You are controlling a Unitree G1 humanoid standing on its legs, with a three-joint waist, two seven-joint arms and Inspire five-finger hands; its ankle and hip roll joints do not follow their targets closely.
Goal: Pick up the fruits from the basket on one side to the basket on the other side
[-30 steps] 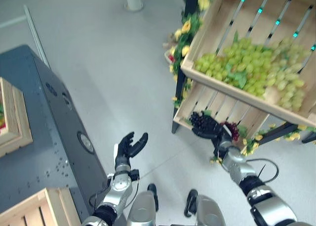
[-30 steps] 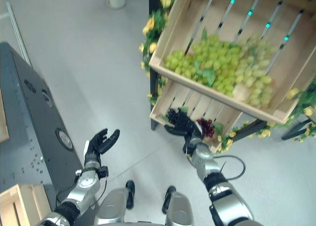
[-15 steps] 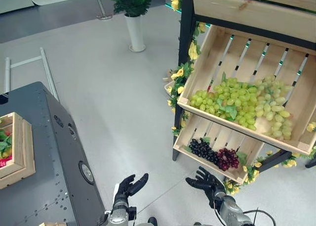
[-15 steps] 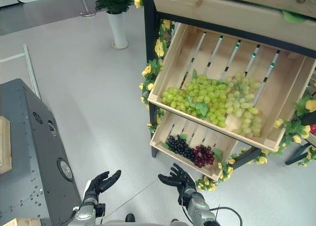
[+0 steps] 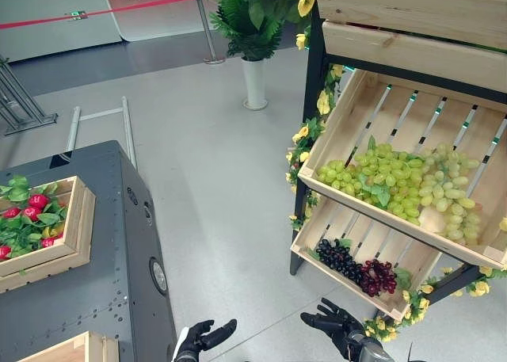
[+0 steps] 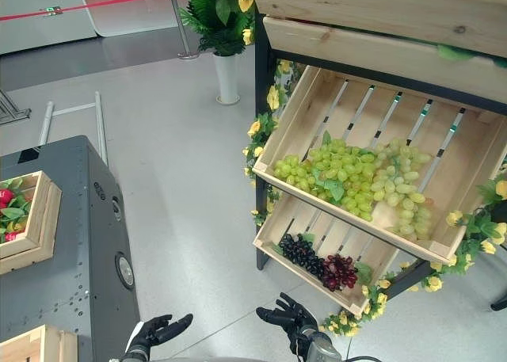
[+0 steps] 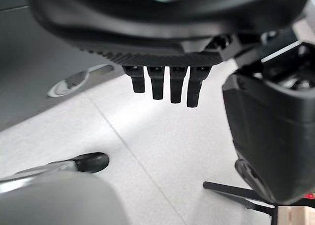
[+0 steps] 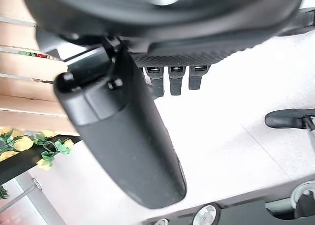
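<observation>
**Wooden crates, both hands empty**

Wood everywhere here: we've got a slatted upper crate point(image 5: 348, 124) on the rack holding green grapes point(image 5: 400, 188), and the lower crate point(image 5: 313, 255) right under it with dark grapes point(image 5: 356, 268) near its front edge. Over on our left, a dark worktop point(image 5: 111, 251) carries a small wooden box point(image 5: 75, 235) with red fruit point(image 5: 36, 201) among leaves. Our left hand point(image 5: 202, 338) and right hand point(image 5: 337, 328) hang high over the floor, fingers released, holding nothing, well apart from any fruit.
</observation>
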